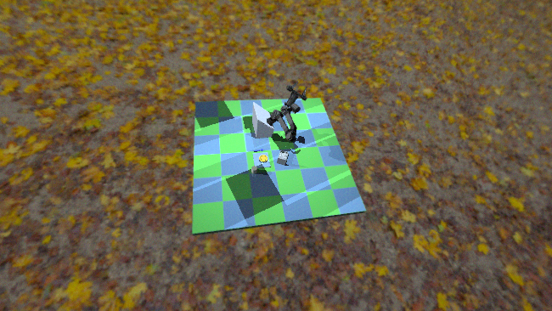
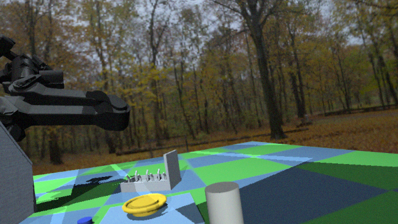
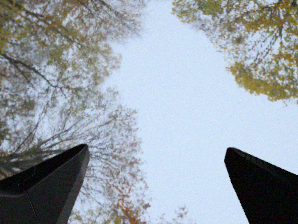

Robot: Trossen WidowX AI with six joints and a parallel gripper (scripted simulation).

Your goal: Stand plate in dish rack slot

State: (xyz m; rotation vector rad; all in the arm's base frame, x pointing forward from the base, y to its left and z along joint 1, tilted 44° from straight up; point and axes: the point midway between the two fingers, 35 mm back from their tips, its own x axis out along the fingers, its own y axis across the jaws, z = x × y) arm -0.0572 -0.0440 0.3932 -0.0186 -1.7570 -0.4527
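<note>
The yellow plate (image 1: 263, 158) (image 2: 144, 204) lies face up on a pale blue square (image 1: 267, 165) (image 2: 180, 199), with nothing touching its rim. The small light grey dish rack (image 1: 283, 157) (image 2: 145, 186) stands beside it, with short upright rails in rows and a tall panel (image 2: 172, 169) at one end. My gripper (image 1: 298, 88) (image 3: 158, 153) is raised high behind the rack and points upward. In the wrist view its two dark fingers stand wide apart with only sky and trees between them. It is open and empty, far from the plate. The gripper's fingers are out of view in the exterior view.
A big grey slanted block (image 1: 260, 123) (image 2: 13, 180) stands beside the arm, behind the plate. A whitish cylinder (image 1: 254, 169) (image 2: 224, 203) stands near the plate, on the side away from the arm. A small blue disc (image 1: 258, 150) (image 2: 84, 220) lies between plate and block.
</note>
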